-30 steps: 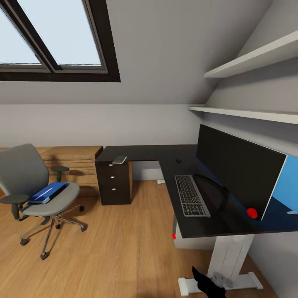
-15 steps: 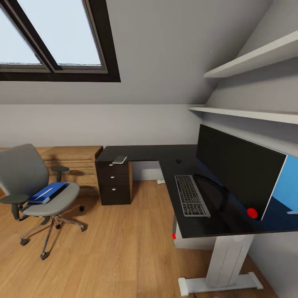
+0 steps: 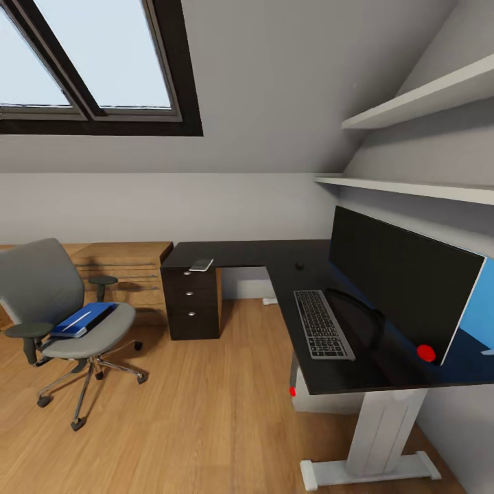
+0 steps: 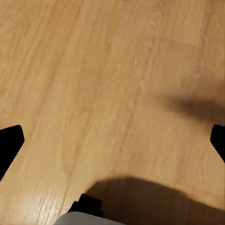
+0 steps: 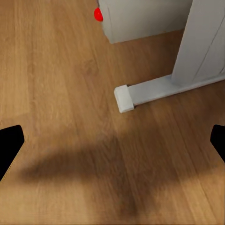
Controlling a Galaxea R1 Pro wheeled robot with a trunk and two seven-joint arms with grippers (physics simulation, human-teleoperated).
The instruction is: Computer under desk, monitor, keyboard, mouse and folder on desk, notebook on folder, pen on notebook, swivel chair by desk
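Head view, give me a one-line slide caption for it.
Blue folder on the swivel chair, left of the black desk holding monitor, keyboard and mouse.

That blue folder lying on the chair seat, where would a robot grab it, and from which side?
Probably by the long edge nearest the seat's front. The folder is thin and lies flat on the padded seat of the swivel chair, with armrests at both sides and the backrest behind, so the open front looks like the clearest approach. The fingers would likely pinch that edge top and bottom, pressing slightly into the cushion.
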